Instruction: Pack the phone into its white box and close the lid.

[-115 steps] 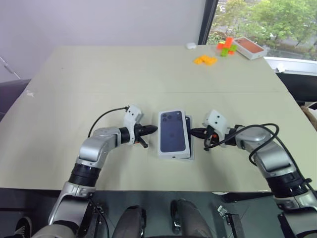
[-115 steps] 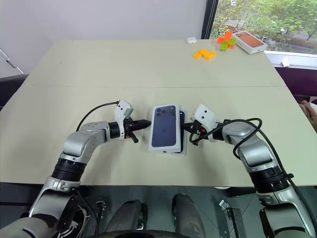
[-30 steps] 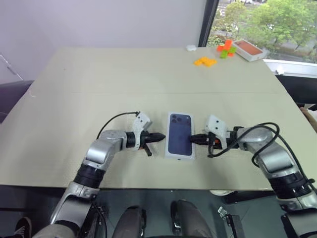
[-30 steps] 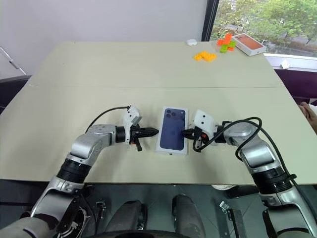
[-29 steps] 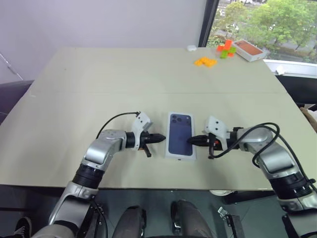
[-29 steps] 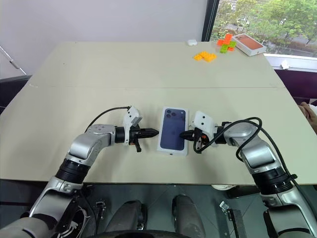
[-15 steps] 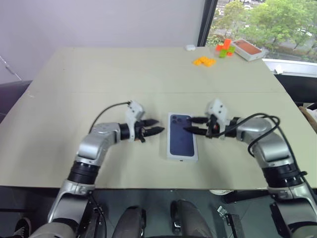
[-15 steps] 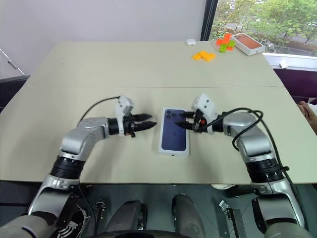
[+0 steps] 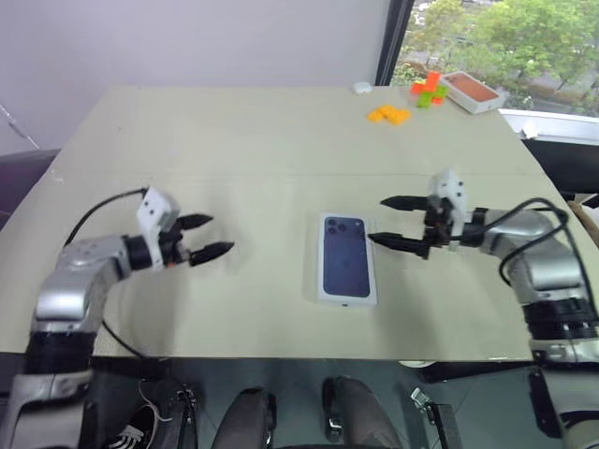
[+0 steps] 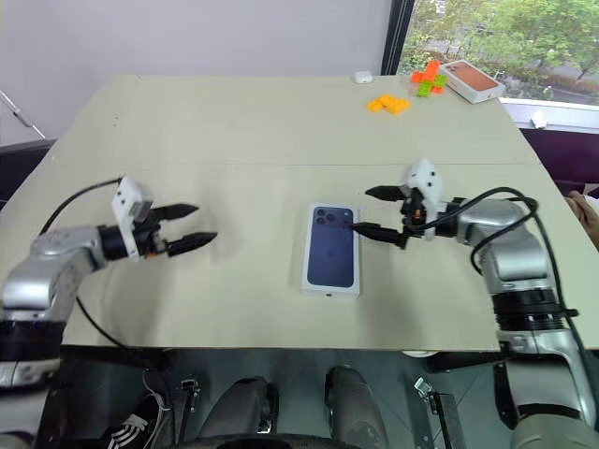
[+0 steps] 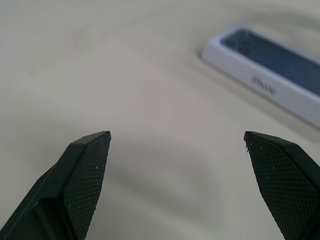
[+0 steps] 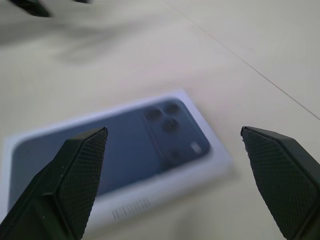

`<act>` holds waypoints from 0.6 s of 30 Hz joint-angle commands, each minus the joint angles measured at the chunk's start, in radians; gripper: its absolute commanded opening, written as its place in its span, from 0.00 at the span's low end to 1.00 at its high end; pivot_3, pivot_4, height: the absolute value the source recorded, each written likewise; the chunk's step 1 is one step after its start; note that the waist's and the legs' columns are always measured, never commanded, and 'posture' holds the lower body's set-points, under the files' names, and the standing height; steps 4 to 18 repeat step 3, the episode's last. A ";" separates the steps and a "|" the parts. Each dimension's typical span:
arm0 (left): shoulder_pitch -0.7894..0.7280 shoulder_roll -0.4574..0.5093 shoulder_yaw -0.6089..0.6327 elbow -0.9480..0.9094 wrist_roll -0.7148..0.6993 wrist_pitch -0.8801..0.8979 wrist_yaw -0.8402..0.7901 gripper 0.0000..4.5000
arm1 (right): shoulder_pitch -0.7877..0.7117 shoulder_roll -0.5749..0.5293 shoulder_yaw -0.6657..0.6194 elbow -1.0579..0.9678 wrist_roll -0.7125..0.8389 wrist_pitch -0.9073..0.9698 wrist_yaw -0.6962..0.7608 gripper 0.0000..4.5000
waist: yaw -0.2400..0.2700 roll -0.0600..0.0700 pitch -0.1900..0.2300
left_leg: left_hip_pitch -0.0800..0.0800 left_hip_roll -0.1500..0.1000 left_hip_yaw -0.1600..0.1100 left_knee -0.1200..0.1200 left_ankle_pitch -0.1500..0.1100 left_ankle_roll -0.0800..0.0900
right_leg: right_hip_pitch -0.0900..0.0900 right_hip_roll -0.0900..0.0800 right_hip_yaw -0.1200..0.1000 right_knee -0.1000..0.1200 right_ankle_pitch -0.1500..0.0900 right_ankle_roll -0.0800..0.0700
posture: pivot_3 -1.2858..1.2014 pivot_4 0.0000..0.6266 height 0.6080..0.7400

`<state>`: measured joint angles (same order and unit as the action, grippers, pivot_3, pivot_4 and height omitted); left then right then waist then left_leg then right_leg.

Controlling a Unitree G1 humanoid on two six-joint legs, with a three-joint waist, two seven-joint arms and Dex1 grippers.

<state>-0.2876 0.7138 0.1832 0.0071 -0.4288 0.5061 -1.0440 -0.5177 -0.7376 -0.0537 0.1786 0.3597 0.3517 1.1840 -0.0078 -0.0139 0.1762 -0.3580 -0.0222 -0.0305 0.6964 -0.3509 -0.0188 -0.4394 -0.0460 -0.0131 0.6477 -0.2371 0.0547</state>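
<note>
Lid (image 9: 346, 258) seated on the white box, dark blue phone picture facing up, lying flat near the front middle of the bench (image 9: 234, 140). White side wall partly visible in the left wrist view, with no step or gap noted along the edge; lid judged fully down and square. Phone itself hidden; presumed inside, not confirmable from these views.

Left gripper (image 9: 208, 237) well apart from the box, out toward the left side of the bench, jaws spread wide and holding nothing. Right gripper (image 9: 393, 223) just beside the box's right edge near the camera-cluster end, raised clear of it, jaws likewise spread wide and empty. No contact between either gripper and the box.

Task status: packing and closing judged complete as far as visible. Remaining: nothing evident beyond clearing both arms; a final check of lid seating along the far long side would be prudent, as that edge is less clearly seen.

Other items noted at the far right corner of the bench, well away from the work: orange and green blocks (image 9: 401, 103), a white box with an orange-red top (image 9: 472, 91), a small white object (image 9: 361, 88). None involved.
</note>
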 commanded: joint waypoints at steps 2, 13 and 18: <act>0.086 0.050 0.087 -0.092 -0.059 0.013 -0.010 1.00 | 0.044 -0.033 -0.049 -0.012 0.033 -0.043 0.048 0.99 | -0.003 0.000 0.000 | 0.001 0.000 0.000 0.000 0.000 0.000 | 0.000 0.000 0.000 0.001 0.000 0.000 | 0.52 0.24 1.00; 0.116 0.055 0.108 -0.100 -0.060 0.000 -0.006 1.00 | 0.056 -0.045 -0.063 -0.010 0.040 -0.044 0.056 0.99 | -0.003 0.000 0.000 | 0.001 0.000 0.000 0.000 0.000 0.000 | 0.001 0.000 0.000 0.001 0.000 0.000 | 0.52 0.24 1.00; 0.116 0.055 0.108 -0.100 -0.060 0.000 -0.006 1.00 | 0.056 -0.045 -0.063 -0.010 0.040 -0.044 0.056 0.99 | -0.003 0.000 0.000 | 0.001 0.000 0.000 0.000 0.000 0.000 | 0.001 0.000 0.000 0.001 0.000 0.000 | 0.52 0.24 1.00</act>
